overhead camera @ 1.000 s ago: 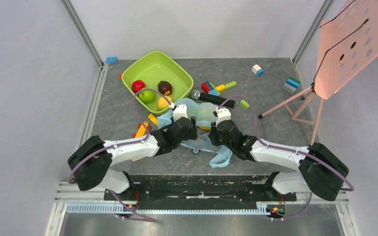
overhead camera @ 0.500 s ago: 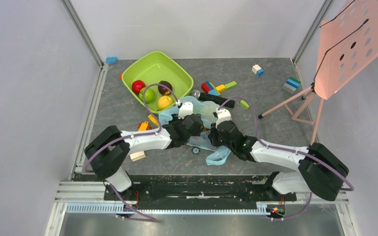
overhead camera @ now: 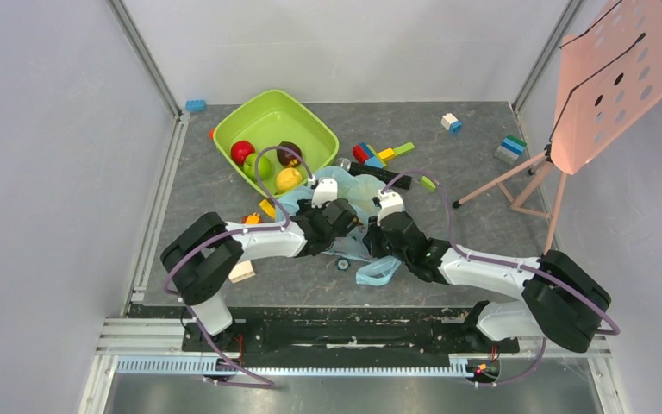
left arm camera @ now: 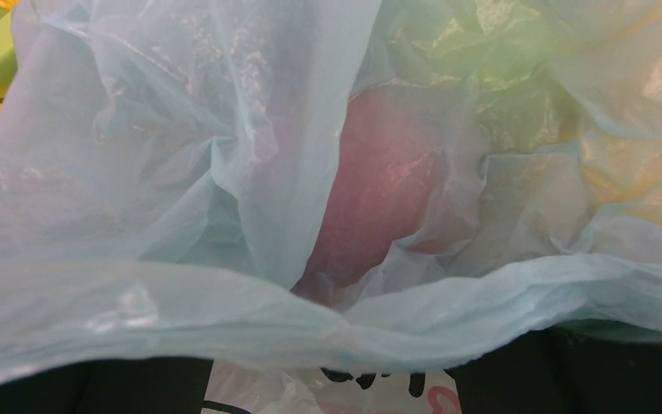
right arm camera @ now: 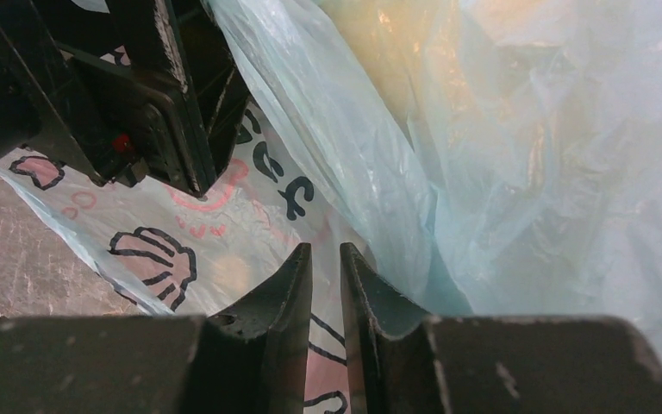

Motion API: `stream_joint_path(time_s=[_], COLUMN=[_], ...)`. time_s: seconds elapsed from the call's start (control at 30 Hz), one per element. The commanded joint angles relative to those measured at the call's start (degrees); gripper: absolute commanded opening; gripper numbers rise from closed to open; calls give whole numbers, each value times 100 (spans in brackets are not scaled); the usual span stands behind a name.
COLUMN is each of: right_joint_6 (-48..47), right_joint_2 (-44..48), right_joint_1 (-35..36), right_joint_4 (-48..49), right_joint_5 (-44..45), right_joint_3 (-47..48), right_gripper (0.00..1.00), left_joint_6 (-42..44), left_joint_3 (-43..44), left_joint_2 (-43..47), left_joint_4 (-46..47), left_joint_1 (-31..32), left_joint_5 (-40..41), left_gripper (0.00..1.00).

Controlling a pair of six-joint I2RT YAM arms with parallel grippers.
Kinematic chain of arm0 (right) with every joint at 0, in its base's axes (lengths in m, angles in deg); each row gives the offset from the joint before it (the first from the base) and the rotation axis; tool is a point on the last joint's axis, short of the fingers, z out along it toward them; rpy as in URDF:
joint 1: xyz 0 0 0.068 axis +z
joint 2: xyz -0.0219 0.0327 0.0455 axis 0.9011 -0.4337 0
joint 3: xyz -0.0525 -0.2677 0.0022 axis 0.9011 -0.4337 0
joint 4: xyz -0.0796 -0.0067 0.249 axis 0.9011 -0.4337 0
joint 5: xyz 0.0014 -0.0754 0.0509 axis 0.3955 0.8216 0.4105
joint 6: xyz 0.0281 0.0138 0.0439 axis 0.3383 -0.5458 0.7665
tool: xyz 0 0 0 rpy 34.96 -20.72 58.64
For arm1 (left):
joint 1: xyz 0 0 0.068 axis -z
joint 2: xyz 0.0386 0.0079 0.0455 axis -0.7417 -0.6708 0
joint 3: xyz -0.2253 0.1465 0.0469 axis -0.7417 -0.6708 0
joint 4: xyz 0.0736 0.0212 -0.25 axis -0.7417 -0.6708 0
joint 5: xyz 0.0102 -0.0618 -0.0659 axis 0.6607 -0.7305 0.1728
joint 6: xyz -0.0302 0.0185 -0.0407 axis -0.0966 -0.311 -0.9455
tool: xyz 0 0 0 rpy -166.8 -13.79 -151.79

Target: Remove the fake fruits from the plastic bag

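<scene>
Plastic bag [left arm camera: 138,172] film crowds both arms: right gripper [right arm camera: 321,252] nearly closed, left gripper [overhead camera: 350,226] buried, its jaws open.

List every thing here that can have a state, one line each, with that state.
plastic bag, crumpled, a reddish fruit showing through it
green bowl, upright, four fake fruits inside
left gripper, open, bag draped over it
right gripper, shut, jaws almost together over the bag's printed side

Robot lab test cell: white panel walls [overhead camera: 52,129] on aluminium posts [overhead camera: 142,56] enclose grey tabletop [overhead camera: 474,233], arm mounting rail [overhead camera: 345,332] at the tabletop's near edge.
</scene>
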Motion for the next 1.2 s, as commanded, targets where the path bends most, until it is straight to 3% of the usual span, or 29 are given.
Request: stream_joint_path(time_s=[0.0,0.23,0.57,0.67,0.83,1.17], right_joint_6=[23,7,-79,-119,-119,-168], right_joint_2=[24,102,273,345,435,460], right_joint_1=[-20,-21,-21,-30,-50,-65], right_joint_4=[121,84,-172,-282,-330,-346], right_joint_5=[2,74,230,314,318,256], right_joint_3=[-89,-93,89,133,119,105], right_gripper=[21,22,22,23,23,24], left_joint_6=[191,576,856,907,876,915], left_joint_3=[105,-61,113,124,-17,290], left_joint_2=[7,595,1602,1846,1938,954], left_joint_4=[471,549,-562,-872,-887,-393], left_joint_1=[-61,-61,-61,-62,-70,-172], left_joint_5=[361,-455,-2529,-2808,-2328,-1158], left_gripper=[88,82,84,84,88,98])
